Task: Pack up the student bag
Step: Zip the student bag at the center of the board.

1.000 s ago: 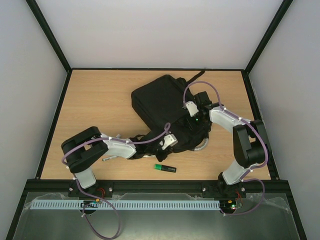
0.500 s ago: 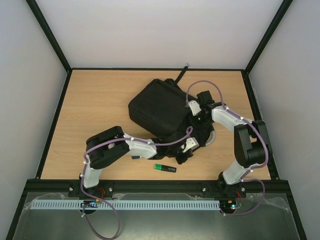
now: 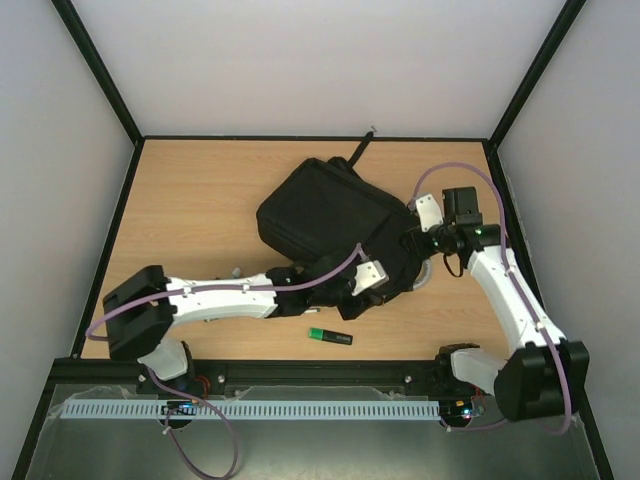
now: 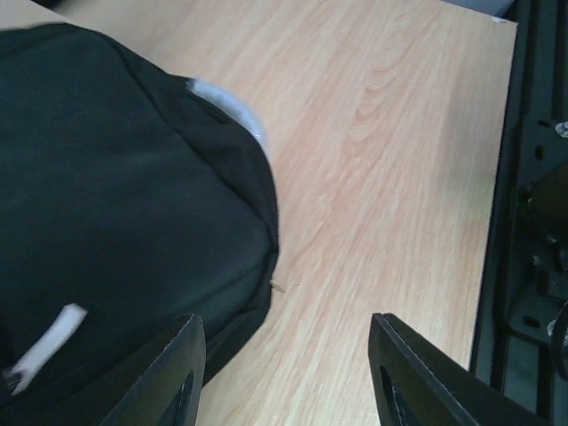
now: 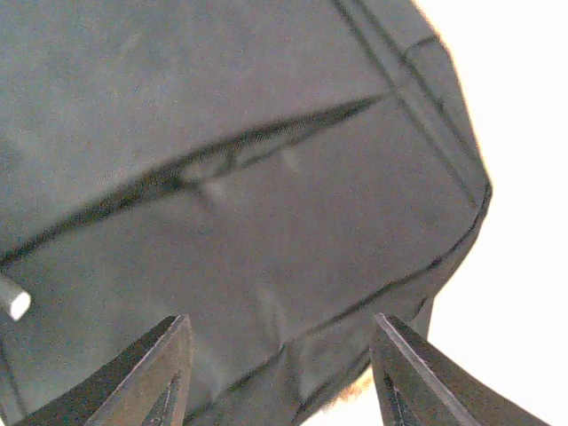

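Student bag [image 3: 320,215]: flat mid-table, long axis roughly far-left to near-right
Left gripper [image 4: 284,319]: at bag's near corner, fingers apart, nothing held
Right gripper [image 5: 280,319]: over bag's right side, fingers spread, empty
Green marker [image 3: 329,336]: just near-side of bag, closest to left gripper, probably next in

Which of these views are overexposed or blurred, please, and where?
Right wrist view: the large black fabric backpack looks washed-out grey and soft, and the area beyond its right edge is blown out to white. Left wrist view: slightly soft; the backpack is a near-featureless dark mass, while the light wooden table keeps its grain. Top external view: sharp, evenly lit, no glare.
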You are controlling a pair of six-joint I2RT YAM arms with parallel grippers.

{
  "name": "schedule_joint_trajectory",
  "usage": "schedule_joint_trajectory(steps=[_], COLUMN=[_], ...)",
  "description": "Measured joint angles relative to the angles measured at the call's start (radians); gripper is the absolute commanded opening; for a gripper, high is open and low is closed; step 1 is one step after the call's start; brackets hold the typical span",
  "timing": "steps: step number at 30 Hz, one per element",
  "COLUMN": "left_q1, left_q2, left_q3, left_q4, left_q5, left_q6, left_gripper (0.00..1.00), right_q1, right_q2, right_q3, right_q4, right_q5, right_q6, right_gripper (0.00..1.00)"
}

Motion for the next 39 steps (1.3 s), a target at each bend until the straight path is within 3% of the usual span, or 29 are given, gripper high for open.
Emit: schedule_joint_trajectory(steps=[5, 6, 7, 8, 10, 17, 18, 22, 24, 32, 36, 39], left_q1=[-0.005, -0.006, -0.007, -0.008, -0.010, 0.048, 0.056, 0.086, 0.108, 0.191, 0.166, 0.152], left_q2=[-0.080, -0.086, -0.092, -0.101, -0.125, -0.052, -0.033, 0.022, 0.047, 0.040, 0.011, 0.011], left_q3=[0.002, 0.001, 0.000, -0.005, -0.023, 0.025, 0.035, 0.074, 0.112, 0.139, 0.110, 0.109], left_q4=[-0.107, -0.123, -0.134, -0.137, -0.134, -0.087, -0.083, -0.092, -0.115, -0.143, -0.142, -0.153], left_q5=[-0.111, -0.141, -0.169, -0.199, -0.267, -0.512, -0.514, -0.525, -0.489, -0.244, -0.171, -0.154], left_q6=[0.088, 0.108, 0.127, 0.145, 0.173, 0.168, 0.173, 0.209, 0.221, 0.256, 0.286, 0.299], left_gripper=[0.59, 0.64, 0.89, 0.98, 0.99, 0.99, 0.95, 0.63, 0.61, 0.65, 0.61, 0.55], right_q1=[0.000, 0.000, 0.000, 0.001, 0.005, 0.047, 0.049, 0.052, 0.052, 0.036, 0.002, -0.013], right_q2=[-0.148, -0.169, -0.184, -0.195, -0.208, -0.138, -0.108, 0.011, 0.066, 0.221, 0.192, 0.071], right_q3=[-0.130, -0.156, -0.177, -0.195, -0.232, -0.325, -0.325, -0.311, -0.285, -0.118, -0.121, -0.184], right_q4=[-0.068, -0.082, -0.100, -0.116, -0.134, -0.133, -0.119, -0.044, -0.014, 0.089, 0.105, 0.101], right_q5=[-0.002, -0.004, -0.006, -0.011, -0.020, -0.005, 0.001, 0.048, 0.071, 0.147, 0.156, 0.173], right_q6=[-0.071, -0.095, -0.124, -0.154, -0.210, -0.294, -0.293, -0.240, -0.203, -0.118, -0.109, -0.119], right_gripper=[0.50, 0.50, 0.49, 0.49, 0.49, 0.43, 0.42, 0.38, 0.37, 0.40, 0.45, 0.43])
